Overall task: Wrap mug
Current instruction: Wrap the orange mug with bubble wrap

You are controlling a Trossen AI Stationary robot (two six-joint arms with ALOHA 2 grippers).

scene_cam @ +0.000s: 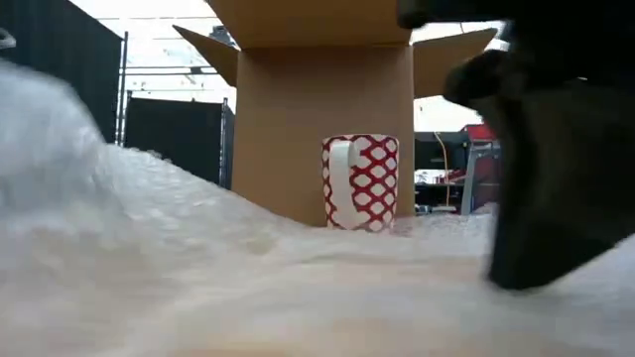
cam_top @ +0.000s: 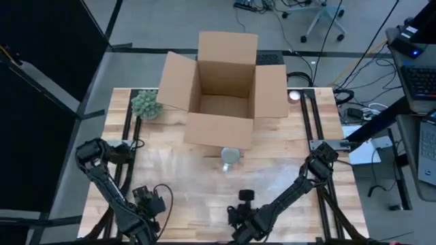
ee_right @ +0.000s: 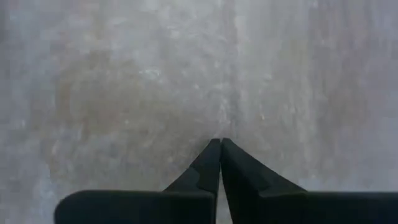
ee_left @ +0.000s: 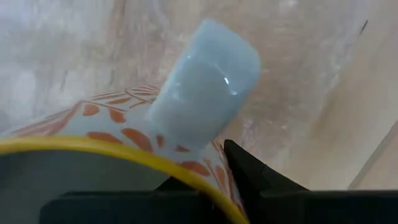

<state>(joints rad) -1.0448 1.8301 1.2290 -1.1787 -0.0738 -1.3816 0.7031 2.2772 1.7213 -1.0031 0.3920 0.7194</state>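
The low view showed the mug (scene_cam: 360, 182) plainly: it stood upright just in front of the box (cam_top: 221, 102) on the bench (cam_top: 119, 116), long axis vertical, handle turned to the front, with bubble wrap (cam_top: 170, 170) spread before it. The left wrist view alone showed a pale handle (ee_left: 205, 81) and yellow rim close up. The left pincer (cam_top: 146, 202) hung low, well away from the box, a yellow-rimmed mug between its jaws, while the right pincer (ee_right: 221, 142) pointed down at the wrap, clenched tip to tip.
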